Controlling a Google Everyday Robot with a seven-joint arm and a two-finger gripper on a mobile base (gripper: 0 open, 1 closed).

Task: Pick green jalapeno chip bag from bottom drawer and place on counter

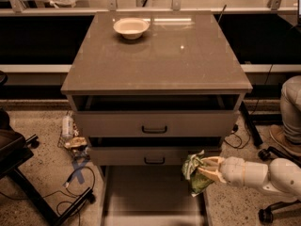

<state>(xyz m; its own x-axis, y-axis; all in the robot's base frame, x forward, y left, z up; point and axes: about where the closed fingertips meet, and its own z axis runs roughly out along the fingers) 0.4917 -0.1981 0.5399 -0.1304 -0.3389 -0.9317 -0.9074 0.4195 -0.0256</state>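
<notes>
The big flat shiny grey-brown bench [188, 65] sits on top of the grey cabinet [117, 124]. Down low, the wide grey bottom drawer [150, 192] is pulled out. From the right, the robot's white arm [263, 175] reaches in beside it. The small crinkly green chip bag [193, 175] hangs in the air just above the drawer's right rail, under the middle drawer's front. The claw [203, 171] is pinching the bag on its right side. The bag looks very light, soft and slippery, and the chips inside could crack. A gentle pinch on a bunched edge seems best, not a hard squeeze on the puffy middle.
</notes>
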